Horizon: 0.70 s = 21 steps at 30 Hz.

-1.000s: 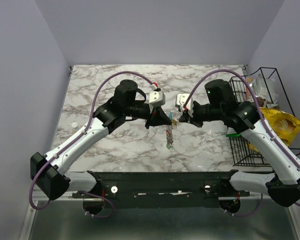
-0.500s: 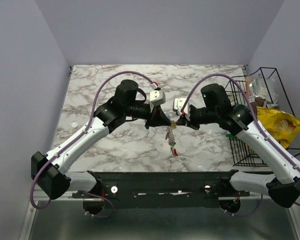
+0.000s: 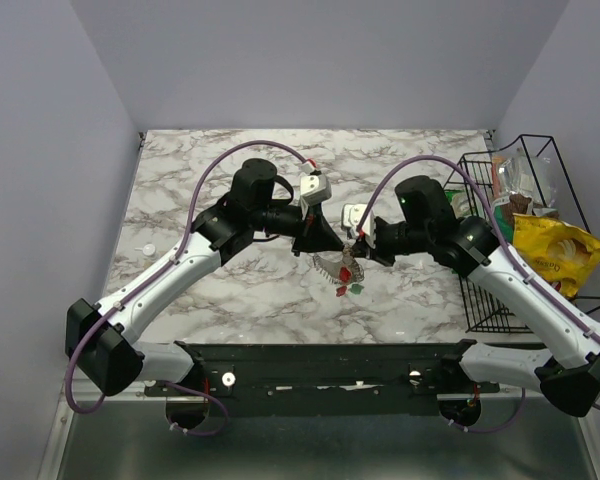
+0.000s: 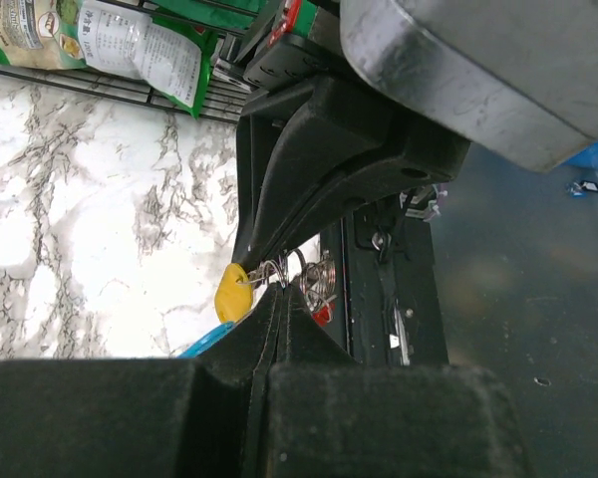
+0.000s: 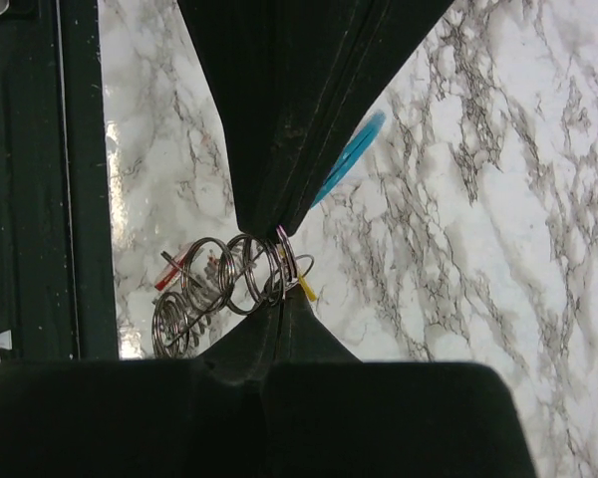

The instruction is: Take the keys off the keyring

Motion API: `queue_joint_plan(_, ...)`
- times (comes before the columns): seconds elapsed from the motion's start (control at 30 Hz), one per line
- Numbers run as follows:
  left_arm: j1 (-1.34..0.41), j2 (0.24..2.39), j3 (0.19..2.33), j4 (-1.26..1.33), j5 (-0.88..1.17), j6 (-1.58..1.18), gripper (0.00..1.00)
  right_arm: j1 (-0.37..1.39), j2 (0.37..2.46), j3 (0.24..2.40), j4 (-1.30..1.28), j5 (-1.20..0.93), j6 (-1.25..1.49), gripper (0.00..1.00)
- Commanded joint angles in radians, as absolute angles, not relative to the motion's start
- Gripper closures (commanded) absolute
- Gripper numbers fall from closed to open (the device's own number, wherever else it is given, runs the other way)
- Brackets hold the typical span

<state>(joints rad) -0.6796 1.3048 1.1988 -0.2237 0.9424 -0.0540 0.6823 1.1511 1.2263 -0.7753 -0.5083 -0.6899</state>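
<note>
Mostly, the keyring (image 5: 267, 271) shows linked silver coils.

light: bright, even | shadows: soft | wrist-view foregrounds: blurred

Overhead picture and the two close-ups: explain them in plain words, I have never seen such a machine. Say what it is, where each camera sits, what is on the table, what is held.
It is a pair of robot arms bolted at the near edge of a marble table. The wide picture looks down from above and behind them; each close-up comes from a camera on one wrist. The left gripper and the right gripper are both shut, tip to tip, pinching a keyring of linked metal loops between them. Small coloured keys hang from it. A wire basket of snack packets stands at the right.
</note>
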Motion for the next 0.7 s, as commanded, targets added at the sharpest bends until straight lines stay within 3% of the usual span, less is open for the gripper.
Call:
queue_joint_plan(0.0, -0.672, 1.305, 1.201, -0.138, 1.0, -0.095, 1.0, 0.704, 1.158, 1.242, -0.79, -0.479, -0.663, 0.99)
queue_joint_plan(0.37, -0.672, 1.307, 1.189, -0.141, 0.999, -0.08, 1.0, 0.727, 1.161, 1.293, -0.805, -0.515, -0.653, 0.99)
queue_joint_plan(0.67, -0.673, 1.287, 1.178, -0.184, 0.988, -0.037, 1.0, 0.719, 1.106, 1.267, -0.758, -0.37, -0.655, 0.99)
